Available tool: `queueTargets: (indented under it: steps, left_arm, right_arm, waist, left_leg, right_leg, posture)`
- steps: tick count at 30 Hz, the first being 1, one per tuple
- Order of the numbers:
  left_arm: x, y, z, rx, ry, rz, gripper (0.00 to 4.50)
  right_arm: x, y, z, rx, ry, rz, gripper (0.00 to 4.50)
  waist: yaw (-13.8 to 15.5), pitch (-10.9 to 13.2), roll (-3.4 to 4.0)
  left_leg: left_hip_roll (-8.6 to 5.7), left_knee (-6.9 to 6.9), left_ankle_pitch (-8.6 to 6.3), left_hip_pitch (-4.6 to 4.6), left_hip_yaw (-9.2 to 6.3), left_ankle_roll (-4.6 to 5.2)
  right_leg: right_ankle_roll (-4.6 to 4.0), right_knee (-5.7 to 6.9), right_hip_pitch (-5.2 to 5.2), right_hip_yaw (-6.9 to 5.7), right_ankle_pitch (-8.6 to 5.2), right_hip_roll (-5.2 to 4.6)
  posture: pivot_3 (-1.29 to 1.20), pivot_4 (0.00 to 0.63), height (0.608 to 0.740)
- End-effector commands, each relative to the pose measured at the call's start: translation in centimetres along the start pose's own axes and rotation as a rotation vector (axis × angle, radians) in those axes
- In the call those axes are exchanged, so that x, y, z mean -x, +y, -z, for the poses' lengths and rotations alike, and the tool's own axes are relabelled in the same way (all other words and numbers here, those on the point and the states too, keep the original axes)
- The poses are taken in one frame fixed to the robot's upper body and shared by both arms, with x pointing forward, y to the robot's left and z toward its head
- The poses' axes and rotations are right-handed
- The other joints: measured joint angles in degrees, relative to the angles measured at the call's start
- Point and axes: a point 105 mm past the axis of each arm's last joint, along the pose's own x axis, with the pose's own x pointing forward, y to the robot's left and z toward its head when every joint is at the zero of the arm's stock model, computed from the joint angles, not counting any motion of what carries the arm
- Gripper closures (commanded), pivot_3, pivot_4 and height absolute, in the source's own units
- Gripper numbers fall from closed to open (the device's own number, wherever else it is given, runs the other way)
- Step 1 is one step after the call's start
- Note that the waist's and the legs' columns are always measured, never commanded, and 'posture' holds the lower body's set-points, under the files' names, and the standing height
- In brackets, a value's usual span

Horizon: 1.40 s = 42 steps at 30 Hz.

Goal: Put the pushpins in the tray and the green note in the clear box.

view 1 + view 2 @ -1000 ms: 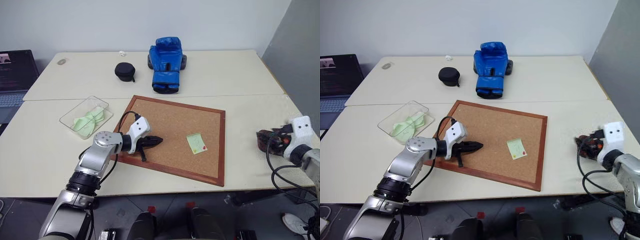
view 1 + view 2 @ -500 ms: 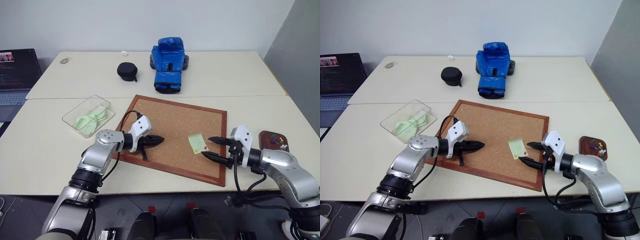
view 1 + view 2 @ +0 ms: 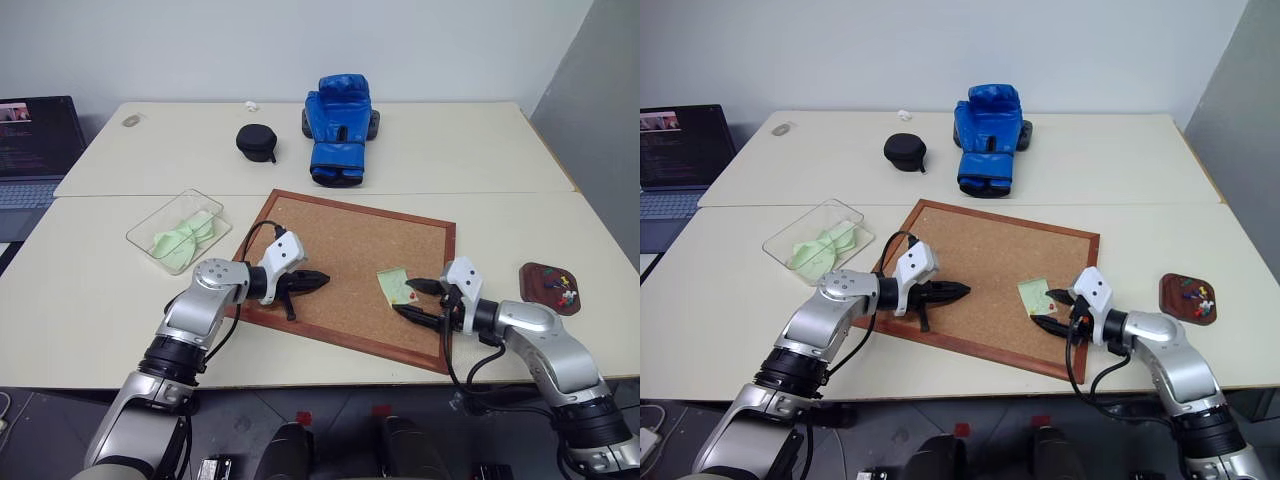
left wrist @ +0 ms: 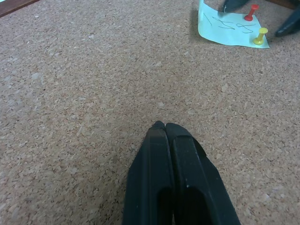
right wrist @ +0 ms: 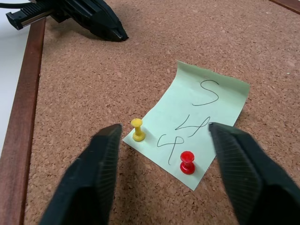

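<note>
The green note [image 5: 193,133] lies on the right part of the corkboard [image 3: 330,250], pinned by a yellow-headed pushpin [image 5: 137,130] and a red pushpin [image 5: 187,162]. The right gripper [image 5: 164,154], a second ago out by the tray [image 3: 550,287] at the right, has been brought to the note, fingers spread either side of the pins; neither is gripped yet, so a pull seems next. The left gripper [image 3: 308,282] rests pressed together on the cork. The clear box [image 3: 178,232] sits far left on the pale table [image 3: 90,290], a boxing glove [image 3: 335,115] beyond.
</note>
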Motion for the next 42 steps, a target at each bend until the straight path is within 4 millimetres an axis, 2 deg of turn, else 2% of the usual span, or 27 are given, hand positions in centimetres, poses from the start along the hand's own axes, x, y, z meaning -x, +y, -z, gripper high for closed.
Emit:
queueTargets:
  steps: [1,9,12,19,29,35,40,42]
  left_arm:
    - [0.1,0.0,0.6,-0.003,0.039,-0.005,4.50]
    - [-0.1,-0.3,0.5,-0.003,0.035,0.005,4.50]
    - [-0.1,-0.3,0.5,-0.003,0.034,0.006,4.50]
    - [-0.2,-0.5,0.3,-0.005,0.031,0.008,4.50]
    - [-0.1,-0.5,0.5,-0.004,0.036,0.006,4.50]
    - [-0.2,-0.5,0.6,-0.003,0.039,0.005,4.50]
    - [-0.2,-0.4,0.6,-0.003,0.038,0.005,4.50]
    - [-0.1,-0.4,0.7,-0.002,0.038,0.003,4.50]
  right_arm:
    - [0.1,-0.3,-1.1,0.036,-0.035,0.003,2.38]
    - [0.7,-0.7,-0.7,0.042,-0.019,0.027,4.02]
    - [0.8,-1.0,-0.6,0.044,-0.013,0.038,4.47]
    - [1.0,-1.0,-1.0,0.059,-0.027,0.034,4.47]
    - [1.8,0.5,-5.3,0.112,-0.166,-0.054,4.47]
    - [2.4,0.6,-6.1,0.121,-0.176,-0.047,4.47]
    - [4.6,-3.1,-5.9,0.057,-0.167,0.192,4.47]
    - [6.9,-5.7,-5.6,0.004,-0.177,0.384,4.47]
  waist:
    - [-0.01,0.00,0.00]
    - [-0.01,0.00,0.00]
    - [0.00,0.00,0.00]
    - [-0.01,0.00,0.00]
    - [0.00,0.00,0.00]
    - [0.01,0.00,0.00]
    - [0.04,0.00,0.00]
    - [0.08,0.00,0.00]
  left_leg:
    - [0.00,0.00,0.00,0.00,0.00,0.00]
    - [0.00,0.01,0.00,0.00,0.00,0.00]
    - [0.00,-0.01,0.00,-0.02,-0.03,0.00]
    - [0.00,-0.01,0.00,-0.02,-0.04,0.00]
    - [0.00,-0.01,0.00,-0.03,-0.16,0.00]
    - [0.00,0.00,0.00,-0.03,-0.18,0.00]
    - [0.00,0.00,0.00,-0.03,-0.18,0.00]
    - [0.00,0.00,0.00,-0.03,-0.18,0.00]
  right_leg:
    - [0.00,0.00,0.00,-0.01,0.00,0.00]
    - [0.00,0.01,0.00,-0.01,0.00,0.00]
    - [0.00,0.01,0.00,-0.04,0.00,0.00]
    - [0.00,-0.01,0.00,-0.01,0.00,-0.01]
    - [0.00,-0.01,-0.01,-0.03,0.00,-0.01]
    - [0.00,-0.01,0.00,-0.03,0.00,-0.01]
    - [0.00,-0.01,0.00,-0.01,0.00,-0.02]
    - [0.00,-0.01,0.00,0.00,0.00,-0.03]
  posture:
    - [0.00,0.150,0.740]
    - [0.00,0.150,0.740]
    - [0.00,0.150,0.740]
    - [0.00,0.150,0.740]
    - [0.00,0.150,0.740]
    - [0.00,0.150,0.740]
    - [0.00,0.150,0.740]
    - [0.00,0.150,0.740]
